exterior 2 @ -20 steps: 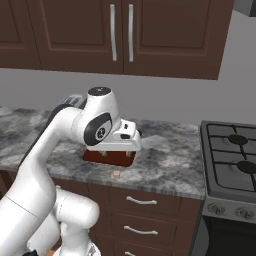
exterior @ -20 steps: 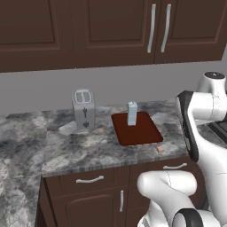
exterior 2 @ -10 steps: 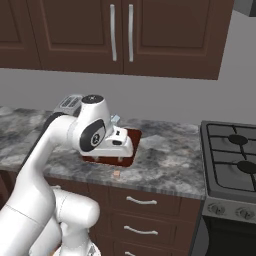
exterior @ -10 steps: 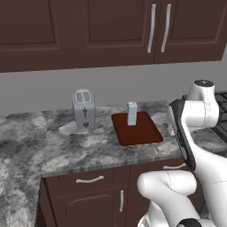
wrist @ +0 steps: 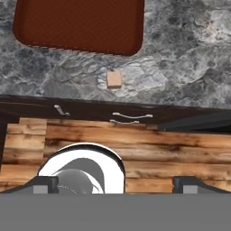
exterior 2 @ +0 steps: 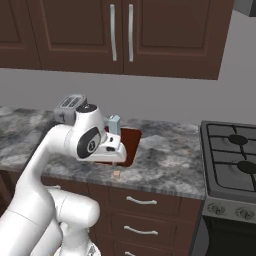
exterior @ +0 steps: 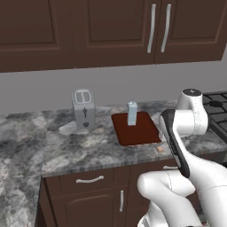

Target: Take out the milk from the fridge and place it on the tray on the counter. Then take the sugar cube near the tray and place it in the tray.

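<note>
Gripper (wrist: pixel 115 182) is empty, fingers spread fully apart, two dark fingertips (wrist: pixel 191 182) at the bottom of the hand view with nothing between them. It hangs above the front edge of the counter (wrist: pixel 180 49), camera looking down past the countertop to the wood floor (wrist: pixel 149 151) and the cabinet drawer handles (wrist: pixel 131 117) below.

Sugar cube (wrist: pixel 114 79) sits on the stone just outside the tray's near rim, apart from it, not touching. In the left base view the sugar cube (exterior: pixel 160 150) lies off the tray's near right corner, beside the arm's forearm link. In the right base view it (exterior 2: pixel 116 173) sits near the counter's front edge, just below the hand.

Milk (exterior: pixel 132 114) stands upright on the tray (exterior: pixel 137 135), toward its far side; the rest of the tray is bare. Right base view shows the same carton top (exterior 2: pixel 114 123) behind the arm's wrist. So step one looks done: milk is out of the fridge and on the tray.

Left to do, by the look of it: descend on the sugar cube, close on it, lift, move it over the rim into the tray, release. Cube is small and the gripper is not yet centred over it, so alignment comes first.

Toaster (exterior: pixel 83 108) stands to the left of the tray, well apart from it and out of the way. Stove (exterior 2: pixel 232 155) is off to the right.
</note>
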{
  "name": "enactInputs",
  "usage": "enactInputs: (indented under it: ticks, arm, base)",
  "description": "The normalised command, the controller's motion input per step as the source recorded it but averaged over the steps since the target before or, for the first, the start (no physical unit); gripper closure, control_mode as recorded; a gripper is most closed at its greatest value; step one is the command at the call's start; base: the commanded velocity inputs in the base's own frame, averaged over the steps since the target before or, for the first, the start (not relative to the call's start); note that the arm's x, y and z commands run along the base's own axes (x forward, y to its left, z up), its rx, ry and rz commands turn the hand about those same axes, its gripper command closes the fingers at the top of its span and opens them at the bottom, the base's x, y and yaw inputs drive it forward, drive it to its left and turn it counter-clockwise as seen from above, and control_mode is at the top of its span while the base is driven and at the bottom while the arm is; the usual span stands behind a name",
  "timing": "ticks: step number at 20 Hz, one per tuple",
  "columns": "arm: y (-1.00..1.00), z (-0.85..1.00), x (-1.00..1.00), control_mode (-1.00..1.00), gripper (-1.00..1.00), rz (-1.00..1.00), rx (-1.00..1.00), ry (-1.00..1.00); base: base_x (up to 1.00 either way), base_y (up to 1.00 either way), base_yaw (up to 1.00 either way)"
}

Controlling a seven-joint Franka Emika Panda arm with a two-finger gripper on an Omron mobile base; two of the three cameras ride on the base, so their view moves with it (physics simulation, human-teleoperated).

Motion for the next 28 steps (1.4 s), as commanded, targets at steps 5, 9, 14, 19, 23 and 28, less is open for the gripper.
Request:
enactInputs:
  ticks: [5,9,14,19,23,28]
  arm:
    - [0.00,-0.34,0.30,-1.00,-1.00,0.00,0.05,0.02]
    - [0.00,-0.30,0.38,-1.00,-1.00,0.00,0.02,0.00]
    - [0.00,-0.43,0.48,-1.00,-1.00,0.00,0.00,0.00]
    - [0.00,-0.42,0.48,-1.00,-1.00,0.00,0.00,0.00]
    - [0.00,-0.27,0.35,-1.00,-1.00,0.00,0.00,0.03]
    - [0.00,-0.24,0.14,-1.00,-1.00,0.00,0.00,0.04]
  base:
    - [0.00,0.00,0.00]
    - [0.00,0.00,0.00]
    - [0.00,0.00,0.00]
    - [0.00,0.00,0.00]
    - [0.00,0.00,0.00]
    - [0.00,0.00,0.00]
